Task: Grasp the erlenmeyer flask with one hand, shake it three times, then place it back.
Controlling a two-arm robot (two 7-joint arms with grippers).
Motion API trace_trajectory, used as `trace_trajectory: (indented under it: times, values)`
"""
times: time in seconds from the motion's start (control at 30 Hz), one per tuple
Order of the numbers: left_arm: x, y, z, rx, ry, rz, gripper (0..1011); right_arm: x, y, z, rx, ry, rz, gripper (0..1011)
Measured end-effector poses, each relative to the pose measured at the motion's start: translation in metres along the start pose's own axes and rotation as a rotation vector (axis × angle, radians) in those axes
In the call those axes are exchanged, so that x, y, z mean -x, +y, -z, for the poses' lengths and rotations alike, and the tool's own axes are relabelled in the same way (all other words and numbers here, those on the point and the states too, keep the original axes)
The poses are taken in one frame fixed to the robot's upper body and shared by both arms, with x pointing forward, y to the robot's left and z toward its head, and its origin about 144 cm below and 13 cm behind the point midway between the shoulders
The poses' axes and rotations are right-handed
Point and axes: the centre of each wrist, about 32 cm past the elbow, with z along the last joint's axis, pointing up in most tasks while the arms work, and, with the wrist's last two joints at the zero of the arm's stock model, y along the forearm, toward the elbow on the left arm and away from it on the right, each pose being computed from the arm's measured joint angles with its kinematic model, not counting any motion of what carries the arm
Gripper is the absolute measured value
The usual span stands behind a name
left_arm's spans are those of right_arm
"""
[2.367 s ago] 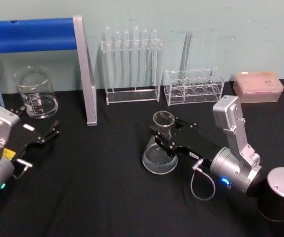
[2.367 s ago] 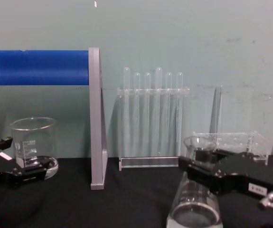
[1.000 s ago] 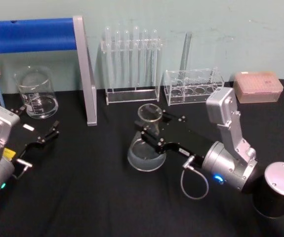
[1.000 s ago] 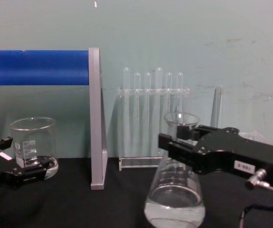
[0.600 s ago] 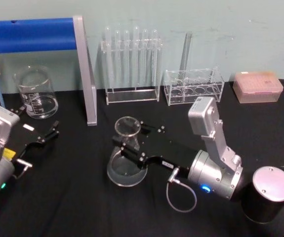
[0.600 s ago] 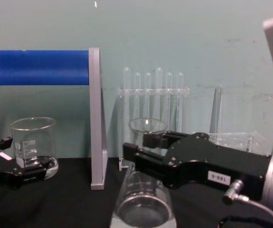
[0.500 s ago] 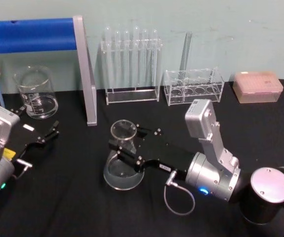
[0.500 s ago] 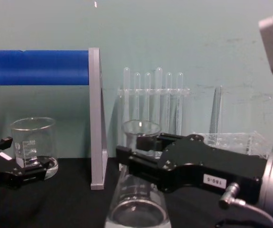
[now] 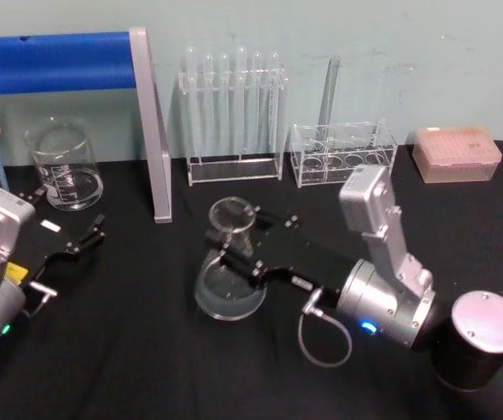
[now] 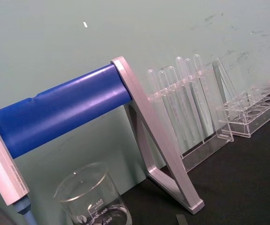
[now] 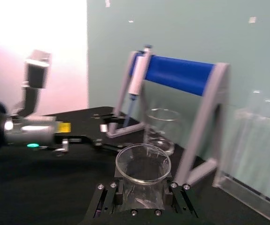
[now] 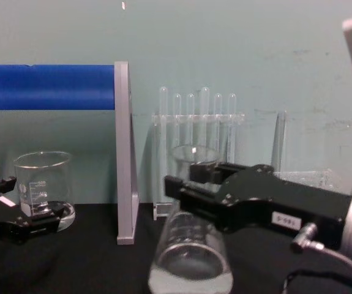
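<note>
Mid table (image 9: 129, 350): flask (image 9: 227, 294) in R tool (image 9: 236, 242).

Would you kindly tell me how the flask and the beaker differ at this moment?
The flask tapers to a narrow neck; the beaker is straight-sided. The right gripper clamps the flask's neck in the middle of the scene; the beaker stands free at the back left, beyond the open left gripper. Both are clear glass, open-topped.

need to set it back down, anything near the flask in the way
Nothing visible does. The right gripper holds the erlenmeyer flask by its neck; the test tube rack and beaker stand farther back, and the left gripper rests to the left.
</note>
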Motion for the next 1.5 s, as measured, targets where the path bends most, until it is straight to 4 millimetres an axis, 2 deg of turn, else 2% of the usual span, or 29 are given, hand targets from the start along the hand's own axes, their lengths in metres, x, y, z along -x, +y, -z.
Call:
trace_trajectory:
  times: [0.53, 0.83, 1.2, 1.5]
  values:
    - [0.0, 0.0, 0.0, 0.0, 0.0, 0.0, 1001, -0.042, -0.029, -0.003, -0.003, -0.029, 0.28, 449]
    - [0.0, 0.0, 0.0, 0.0, 0.0, 0.0, 1001, -0.058, -0.045, -0.002, 0.01, -0.04, 0.403, 449]
    - [0.0, 0.0, 0.0, 0.0, 0.0, 0.0, 1001, -0.063, -0.05, -0.001, 0.02, -0.04, 0.45, 449]
    - [0.0, 0.0, 0.0, 0.0, 0.0, 0.0, 1001, -0.054, -0.037, -0.002, 0.008, -0.029, 0.372, 449]
